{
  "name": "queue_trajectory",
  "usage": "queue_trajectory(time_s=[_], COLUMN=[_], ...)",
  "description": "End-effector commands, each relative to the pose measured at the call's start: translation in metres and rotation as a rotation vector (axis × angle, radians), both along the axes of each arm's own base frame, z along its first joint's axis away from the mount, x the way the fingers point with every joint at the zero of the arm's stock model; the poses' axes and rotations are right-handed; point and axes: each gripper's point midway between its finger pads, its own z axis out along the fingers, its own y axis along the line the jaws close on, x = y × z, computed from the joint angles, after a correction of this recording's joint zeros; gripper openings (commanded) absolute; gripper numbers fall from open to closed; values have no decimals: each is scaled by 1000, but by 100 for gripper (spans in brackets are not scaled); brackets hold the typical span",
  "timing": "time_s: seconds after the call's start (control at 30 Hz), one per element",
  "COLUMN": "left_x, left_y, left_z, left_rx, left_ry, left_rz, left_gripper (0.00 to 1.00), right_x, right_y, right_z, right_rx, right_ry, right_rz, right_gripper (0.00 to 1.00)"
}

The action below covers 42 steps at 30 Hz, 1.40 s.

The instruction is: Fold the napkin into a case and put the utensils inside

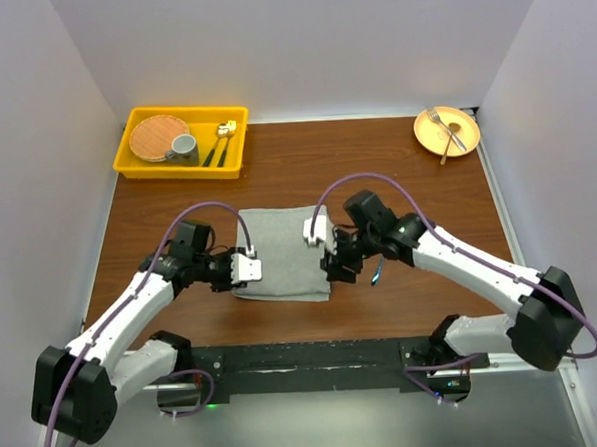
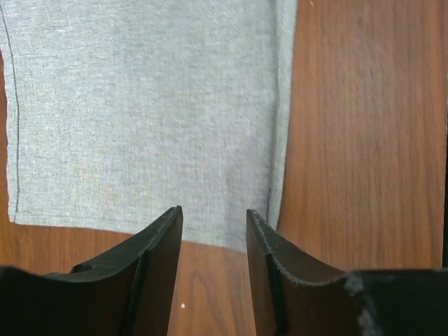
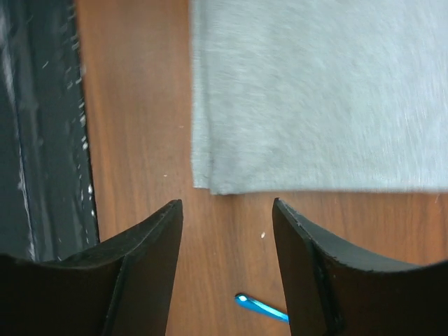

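The left pincer [image 2: 213,213] stands partly open and holds nothing; its jaws hang over the napkin's [image 1: 283,254] left edge. The right pincer [image 3: 227,203] is likewise parted and empty, poised just off the napkin's right edge near its near corner, where layered hems show a fold. A blue utensil [image 3: 262,306] lies on the wood just beside the right pincer, on the side away from the cloth; knife or fork cannot be told. The napkin lies flat at mid-table between the two pincers, its long axis running near to far. A further fold would likely work across that axis, and the right arm is nearer the utensil.
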Motion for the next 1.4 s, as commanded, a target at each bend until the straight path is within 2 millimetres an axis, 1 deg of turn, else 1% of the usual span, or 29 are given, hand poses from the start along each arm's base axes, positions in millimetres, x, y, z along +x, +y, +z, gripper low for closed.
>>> queue_trajectory(time_s=[0.0,0.03,0.07,0.1,0.13,0.17,0.2,0.23,0.27,0.3,0.33,0.37,0.4,0.43,0.5,0.53,0.57,0.6,0.63,0.67,0.7,0.73,0.83,1.1,1.17,1.2,1.27,1.37], left_x=[27,28,24,28,25,16,17,14,5,4,8,2,3,3,-4,-9,-9,-10,-15,-15,-16,-19,-19,-11,-10,-10,-10,-9], left_y=[-39,-43,-53,-62,-65,-79,-88,-91,-103,-109,-115,-123,-131,-135,-150,-158,-163,-166,-171,-175,-178,-181,-185,-191,-194,-194,-195,-197], left_z=[26,21,21,26,18,16,20,11,8,7,3,2,5,0,2,-2,-1,-5,-7,-5,-10,-10,-14,-16,-15,-16,-18,-19], left_rx=[-155,-151,-158,-188,-173,-173,-196,-175,-173,-178,-171,-171,-192,-183,-200,-194,-202,-194,-194,-204,-197,-198,-192,-179,-179,-176,-173,-169], left_ry=[-5,-8,-18,-51,-58,-70,-99,-94,-94,-94,-106,-109,-125,-125,-131,-124,-126,-121,-123,-131,-127,-128,-117,-131,-129,-126,-125,-118], left_rz=[72,76,49,49,51,7,1,-2,-37,-33,-26,-49,-47,-46,-79,-95,-98,-103,-119,-124,-127,-135,-128,-114,-117,-122,-125,-124], left_gripper=[44,42,42,41,41,41,41,41,41,41,41,41,41,41,41,42,42,42,42,42,43,43,43,45,45,45,45,45], right_x=[29,35,39,47,52,58,61,64,69,73,76,82,87,90,100,104,107,112,115,118,123,126,139,181,191,194,202,203], right_y=[-11,-14,-17,-24,-23,-28,-27,-29,-32,-33,-34,-37,-38,-39,-40,-41,-41,-41,-44,-46,-47,-49,-48,-39,-35,-34,-35,-34], right_z=[-4,-5,-7,-12,-12,-14,-19,-22,-26,-35,-39,-43,-46,-54,-59,-65,-67,-69,-75,-78,-79,-85,-86,-94,-91,-94,-95,-102], right_rx=[66,77,87,98,123,133,142,145,149,142,147,152,164,156,171,167,169,174,167,166,174,170,190,262,282,279,283,269], right_ry=[343,383,425,465,507,518,569,587,602,620,654,665,678,699,719,730,730,729,738,735,736,744,743,765,763,767,753,768], right_rz=[-383,-429,-474,-534,-588,-623,-677,-704,-742,-770,-808,-841,-876,-898,-940,-958,-967,-985,-1004,-1021,-1037,-1052,-1066,-1111,-1109,-1111,-1124,-1132], right_gripper=[56,56,55,52,51,50,48,46,44,42,41,40,39,37,36,36,36,36,35,34,33,33,32,32,33,33,33,33])
